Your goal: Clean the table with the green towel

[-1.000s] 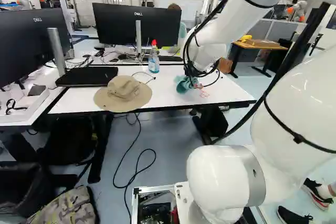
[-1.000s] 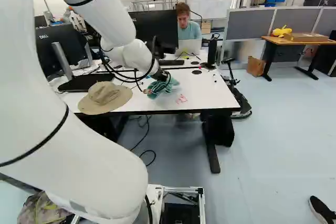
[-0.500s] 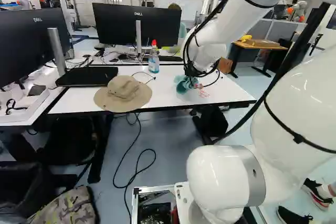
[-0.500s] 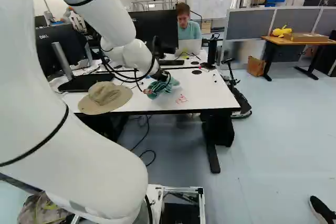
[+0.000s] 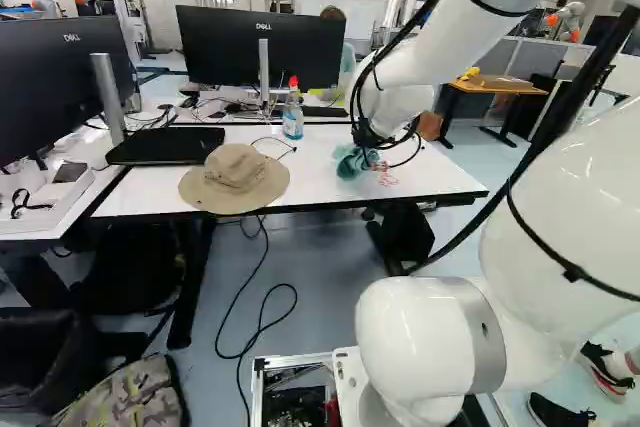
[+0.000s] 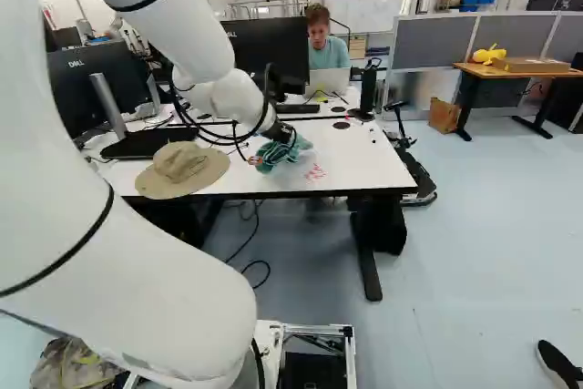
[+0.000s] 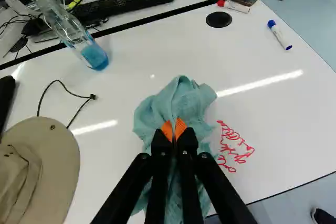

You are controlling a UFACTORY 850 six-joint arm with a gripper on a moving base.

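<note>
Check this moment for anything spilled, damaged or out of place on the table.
Red scribbles mark the white tabletop beside the green towel pinched in the jaws; odd on a work surface, though probably what needs wiping. No spill or damage shows; the bottle stands upright.

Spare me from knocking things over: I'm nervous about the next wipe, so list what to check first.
1. Towel gripped by the hand: ok, pinched between both pads.
2. Towel over the red scribble: not ok, the scribble lies uncovered beside it.
3. Hat out of the way: ok, bare tabletop separates it from the towel.
4. Spray bottle upright and apart from the towel: ok.
5. Blue-capped marker off the scribble: ok, it lies well beyond it.
6. Towel pressed firmly enough to wipe: cannot tell, the views don't show pressure.
</note>
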